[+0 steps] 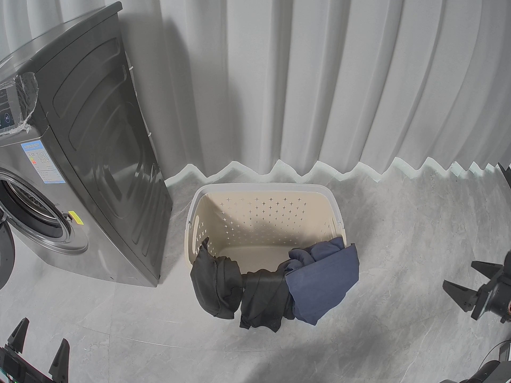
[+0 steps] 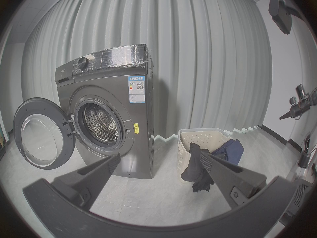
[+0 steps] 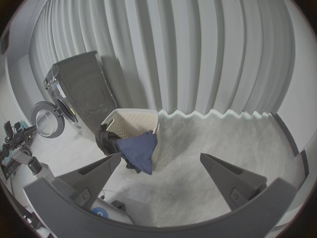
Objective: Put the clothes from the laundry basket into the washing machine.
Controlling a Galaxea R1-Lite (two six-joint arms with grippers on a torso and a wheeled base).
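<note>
**Load not started: clothes on the basket rim, both hands empty**

Pleated white curtain (image 1: 319,70) across the back; grey marble-look floor (image 1: 404,304) under everything.

Washing machine (image 2: 109,116): grey front-loader on the robot's left, just beside the basket; door (image 2: 41,133) swung fully open; drum (image 2: 100,123) looks empty from the left wrist view, no fabric visible inside.

Laundry basket (image 1: 261,188): cream, perforated walls, upright on the floor in front of the robot, between the two hands; its bottom reads bare in the head view.

Clothes: all draped over the basket's near rim, part inside, part hanging down the outside; dark garments (image 1: 234,291) on the washing machine side, bunched, can't tell whether one piece or two; navy garment (image 1: 322,288) on the other side, overlapping the dark ones, hanging fairly flat.

Left hand (image 1: 42,341): low, in front of the washing machine, well apart from the basket; spread open, grasping nothing. Right hand (image 1: 460,279): off to the robot's right, well apart from the basket; also released, nothing in it.

Status, my read: zero garments transferred; only the precondition is met (door open). Left to do: grab each garment off the rim, carry it to the drum opening, push in, let go; repeat until the basket is bare. Navy piece sits nearest the right hand, dark bundle nearest the left hand and the washing machine; the bundle may lift as a tangle and drag the navy one along.
</note>
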